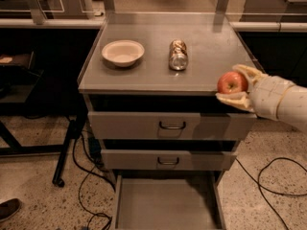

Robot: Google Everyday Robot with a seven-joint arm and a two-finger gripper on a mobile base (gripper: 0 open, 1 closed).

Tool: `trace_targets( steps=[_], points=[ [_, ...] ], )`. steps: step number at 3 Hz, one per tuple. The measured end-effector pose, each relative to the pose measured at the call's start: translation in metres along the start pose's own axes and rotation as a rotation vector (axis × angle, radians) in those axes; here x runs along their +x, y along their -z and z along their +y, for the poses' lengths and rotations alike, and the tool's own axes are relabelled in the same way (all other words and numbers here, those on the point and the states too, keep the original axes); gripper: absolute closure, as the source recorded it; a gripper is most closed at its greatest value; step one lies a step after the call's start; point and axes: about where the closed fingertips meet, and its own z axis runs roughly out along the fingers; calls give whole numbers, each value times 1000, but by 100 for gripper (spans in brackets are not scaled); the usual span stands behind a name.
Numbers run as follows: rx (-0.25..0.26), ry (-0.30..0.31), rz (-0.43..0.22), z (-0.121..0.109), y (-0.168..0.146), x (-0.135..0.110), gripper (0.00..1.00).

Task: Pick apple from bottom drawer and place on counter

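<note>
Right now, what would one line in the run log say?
gripper: shut on apple, beside front-right corner of counter | bottom drawer: open | apple: not yet on counter

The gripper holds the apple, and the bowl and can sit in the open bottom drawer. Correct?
No. The camera view shows the bowl and can on the counter; the gripper, at its right front corner, holds the apple.

a shallow round cream bowl (123, 52) is seen at 11 o'clock, a metal can (178, 54) lying at 12. black cables (273, 176) are strewn at 5, a dark shoe (8, 209) at 8. the gripper (234, 84) is held at 3 o'clock.
</note>
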Motion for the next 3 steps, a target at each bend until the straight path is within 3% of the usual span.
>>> trace_targets(
  steps=[1, 2, 3],
  points=[
    [106, 79, 14, -62, 29, -21, 100],
    [106, 79, 14, -62, 29, -21, 100],
    [93, 57, 20, -78, 14, -18, 100]
  ],
)
